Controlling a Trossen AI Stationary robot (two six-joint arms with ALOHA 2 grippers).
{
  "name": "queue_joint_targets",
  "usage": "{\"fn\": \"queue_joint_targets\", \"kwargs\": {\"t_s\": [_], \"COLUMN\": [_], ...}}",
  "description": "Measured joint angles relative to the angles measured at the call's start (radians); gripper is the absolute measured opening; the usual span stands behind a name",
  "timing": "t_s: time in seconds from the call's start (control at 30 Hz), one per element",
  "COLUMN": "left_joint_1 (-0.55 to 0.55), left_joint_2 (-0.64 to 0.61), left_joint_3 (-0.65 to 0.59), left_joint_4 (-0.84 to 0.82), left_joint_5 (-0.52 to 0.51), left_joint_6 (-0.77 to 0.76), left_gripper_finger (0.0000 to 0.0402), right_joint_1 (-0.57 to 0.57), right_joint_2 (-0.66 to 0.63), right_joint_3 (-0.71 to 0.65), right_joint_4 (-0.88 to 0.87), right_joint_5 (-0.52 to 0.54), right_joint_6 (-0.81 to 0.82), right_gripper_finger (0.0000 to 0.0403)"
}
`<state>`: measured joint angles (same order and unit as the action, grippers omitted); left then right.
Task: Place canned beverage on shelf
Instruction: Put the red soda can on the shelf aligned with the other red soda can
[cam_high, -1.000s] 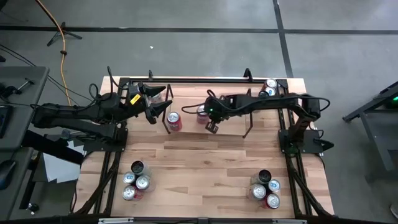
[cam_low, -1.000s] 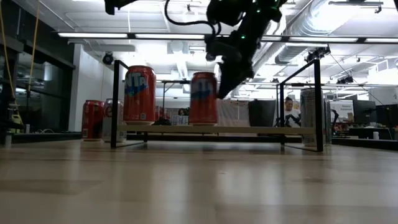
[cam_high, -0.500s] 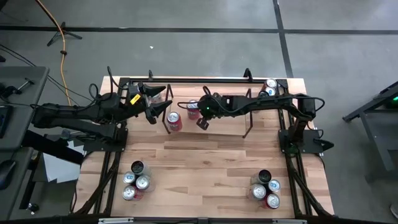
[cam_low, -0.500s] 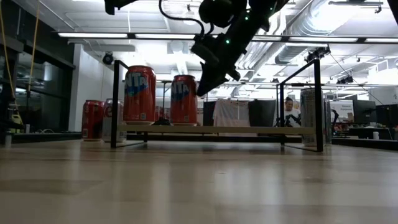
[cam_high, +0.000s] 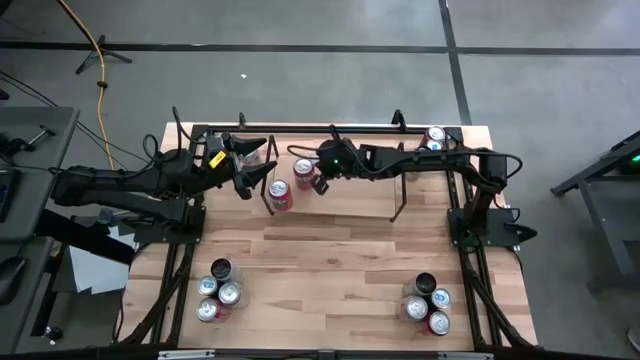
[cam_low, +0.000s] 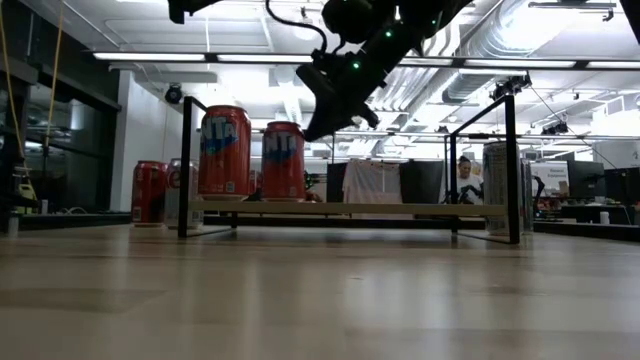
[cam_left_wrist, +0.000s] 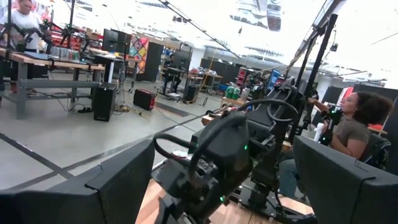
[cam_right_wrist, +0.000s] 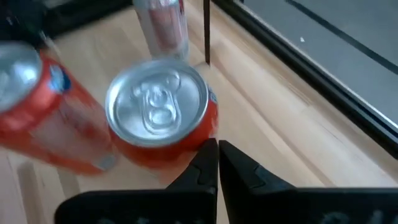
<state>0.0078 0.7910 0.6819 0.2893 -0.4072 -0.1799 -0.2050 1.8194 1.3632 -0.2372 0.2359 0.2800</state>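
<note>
The shelf (cam_low: 350, 208) stands at the table's far middle, and two red cans stand upright on its see-through top. One can (cam_high: 280, 193) (cam_low: 224, 150) is at the shelf's left end. The other can (cam_high: 303, 170) (cam_low: 283, 160) (cam_right_wrist: 155, 106) is close beside it. My right gripper (cam_high: 318, 181) (cam_right_wrist: 217, 152) is shut and slants down at this second can from the right. My left gripper (cam_high: 255, 166) hangs open by the shelf's left end, above the table, with nothing between its fingers. My right gripper has its shut fingertips (cam_right_wrist: 208, 155) against the second can's side wall just under the top rim (cam_right_wrist: 202, 140), on the side facing the table's right. The fingers slant down from the right. The can stands upright with its base on the shelf top.
Clusters of cans stand at the near left (cam_high: 217, 290), the near right (cam_high: 427, 302) and the far right corner (cam_high: 433, 140). More cans (cam_low: 150, 192) stand on the table behind the shelf's left end. A black rail frame (cam_high: 330, 128) edges the table.
My right gripper has moved toward the table's left edge, staying shut, and its fingers have tipped to a flatter slant. The second can has slid upright along the shelf top to the left and now stands close beside the can at the left end.
</note>
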Motion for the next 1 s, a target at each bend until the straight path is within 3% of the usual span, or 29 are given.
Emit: {"fn": "queue_joint_targets", "kwargs": {"t_s": [0.47, 1.0], "left_joint_1": [0.000, 0.000], "left_joint_2": [0.000, -0.039], "left_joint_3": [0.000, 0.000], "left_joint_4": [0.006, 0.007], "left_joint_5": [0.000, -0.001], "left_joint_6": [0.000, 0.001], "left_gripper_finger": [0.0337, 0.0337], "right_joint_1": [-0.003, -0.011], "right_joint_2": [0.098, 0.101], "right_joint_3": [0.000, 0.001], "right_joint_4": [0.185, 0.310], "right_joint_5": [-0.057, -0.087], "right_joint_6": [0.082, 0.159], "right_gripper_finger": [0.0000, 0.0000]}}
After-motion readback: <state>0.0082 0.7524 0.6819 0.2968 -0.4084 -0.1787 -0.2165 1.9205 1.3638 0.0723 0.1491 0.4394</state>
